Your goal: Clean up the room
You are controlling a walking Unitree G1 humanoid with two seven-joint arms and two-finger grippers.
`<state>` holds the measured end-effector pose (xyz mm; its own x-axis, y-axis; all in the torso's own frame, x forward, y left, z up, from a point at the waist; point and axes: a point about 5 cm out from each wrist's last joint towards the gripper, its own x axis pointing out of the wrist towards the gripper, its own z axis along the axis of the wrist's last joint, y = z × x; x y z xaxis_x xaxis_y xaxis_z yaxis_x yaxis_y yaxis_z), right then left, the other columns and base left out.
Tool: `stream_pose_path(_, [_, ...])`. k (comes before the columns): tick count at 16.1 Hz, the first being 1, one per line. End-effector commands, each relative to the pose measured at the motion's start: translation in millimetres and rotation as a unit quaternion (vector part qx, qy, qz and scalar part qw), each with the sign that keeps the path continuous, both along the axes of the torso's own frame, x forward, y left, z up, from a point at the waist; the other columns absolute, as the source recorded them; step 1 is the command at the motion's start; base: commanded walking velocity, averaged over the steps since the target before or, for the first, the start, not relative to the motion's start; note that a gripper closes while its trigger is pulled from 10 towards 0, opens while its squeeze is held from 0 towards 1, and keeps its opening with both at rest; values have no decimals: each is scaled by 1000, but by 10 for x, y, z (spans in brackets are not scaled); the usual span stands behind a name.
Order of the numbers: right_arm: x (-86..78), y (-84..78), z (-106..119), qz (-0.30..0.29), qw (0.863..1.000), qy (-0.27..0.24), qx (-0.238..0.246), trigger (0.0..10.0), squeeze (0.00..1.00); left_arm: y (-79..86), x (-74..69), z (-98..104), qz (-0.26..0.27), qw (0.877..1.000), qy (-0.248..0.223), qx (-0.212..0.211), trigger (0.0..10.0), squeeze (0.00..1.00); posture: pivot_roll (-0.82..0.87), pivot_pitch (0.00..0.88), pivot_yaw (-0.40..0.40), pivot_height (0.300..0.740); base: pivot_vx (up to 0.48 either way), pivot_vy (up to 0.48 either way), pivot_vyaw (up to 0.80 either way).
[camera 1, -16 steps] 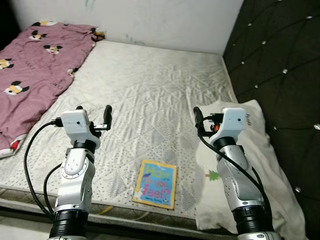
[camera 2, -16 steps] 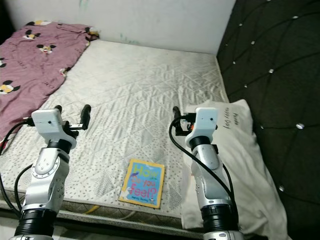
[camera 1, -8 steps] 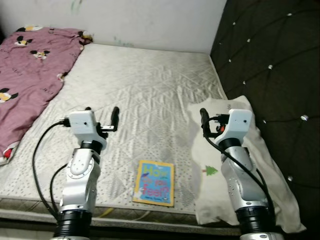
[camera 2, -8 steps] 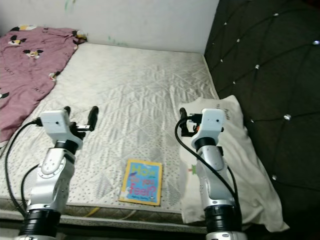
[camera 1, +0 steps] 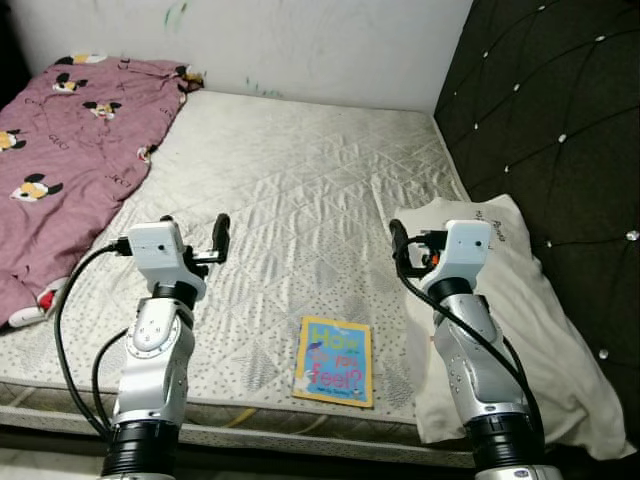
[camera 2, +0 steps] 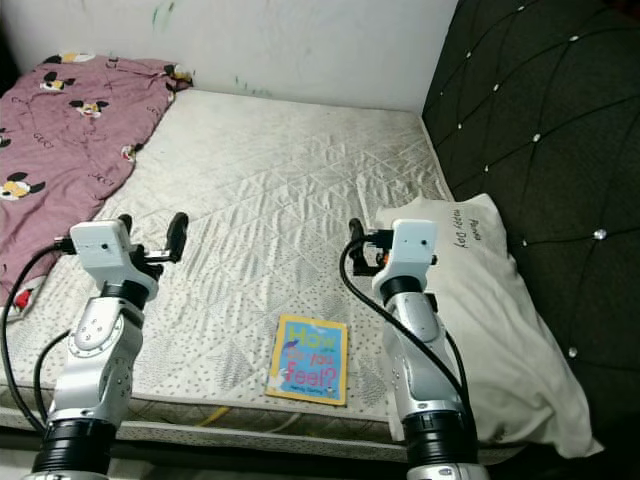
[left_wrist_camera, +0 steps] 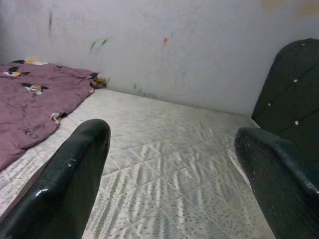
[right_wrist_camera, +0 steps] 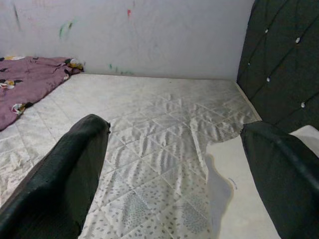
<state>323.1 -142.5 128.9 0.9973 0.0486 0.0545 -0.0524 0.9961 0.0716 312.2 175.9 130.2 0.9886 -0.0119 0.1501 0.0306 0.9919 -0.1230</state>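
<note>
Quilted bare mattress [camera 1: 300, 190] is filling the scene before you, with a plain wall behind it and a dark tufted headboard [camera 1: 560, 110] running along your right. You are holding both arms raised over the near edge: the left gripper [camera 1: 192, 232] is hovering with its fingers spread wide and nothing between them, and the right gripper [camera 1: 412, 240] is likewise gaping and empty, just beside the white pillow [camera 1: 520, 300]. A picture book [camera 1: 334, 361] is lying flat near the front edge of the mattress, between your two arms and closer to the right one. A maroon blanket [camera 1: 70, 150] printed with cartoon figures is lying rumpled along the far left side. If the book is your next item, you are best served by lowering the right gripper toward its near edge, since a thin flat cover on soft quilting is likely to need one finger sliding under it; press lightly so the mattress is not dipping and tilting the book away
</note>
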Motion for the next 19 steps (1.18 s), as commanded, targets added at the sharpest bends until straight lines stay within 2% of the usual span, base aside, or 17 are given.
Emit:
stream_pose_path(1, [5,-36,-29,-4,1000,9,-3,10000,0,-26,13,20,-7,1000,-2,4,10000,0,-75,9,-25,740,0,480,0])
stream_pose_path(11, [9,-29,-49,-4,1000,14,-5,10000,0,-31,43,39,-7,1000,-4,2,10000,0,-79,9,-24,740,0,480,0])
stream_pose_path(14, [10,-28,-55,-4,1000,15,-6,10000,0,-30,45,38,-7,1000,-4,1,10000,0,-79,9,-24,740,0,480,-673])
stream_pose_path(19, [6,-24,-67,-3,1000,17,-9,10000,0,-36,57,32,-7,1000,0,0,10000,0,-81,11,-24,740,0,480,0])
